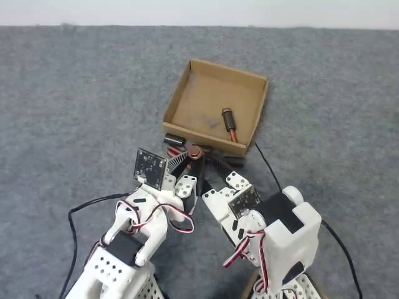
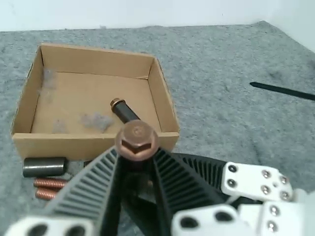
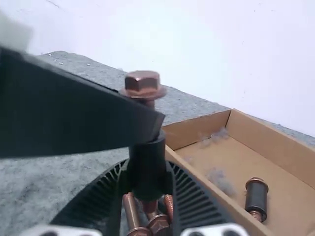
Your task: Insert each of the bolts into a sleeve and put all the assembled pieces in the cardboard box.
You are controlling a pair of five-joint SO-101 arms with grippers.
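A copper bolt [image 2: 137, 140] stands upright just outside the near wall of the cardboard box [image 1: 215, 70]. My left gripper [image 2: 137, 153] is shut on it under the hex head. Its shaft runs down into a black sleeve [image 3: 147, 167], and my right gripper [image 3: 147, 173] is shut on that sleeve. From above, both grippers meet at the bolt [image 1: 195, 152]. One assembled bolt-and-sleeve piece [image 1: 229, 121] lies inside the box [image 2: 167, 105]. Two loose sleeves [image 2: 44, 166] and two loose bolts [image 2: 48, 188] lie on the carpet by the box's near wall.
Grey carpet [image 1: 75, 99] covers the table around the box. A black cable [image 1: 268, 167] trails from the box's corner past the right arm. A pale wall [image 3: 221, 44] rises behind the table.
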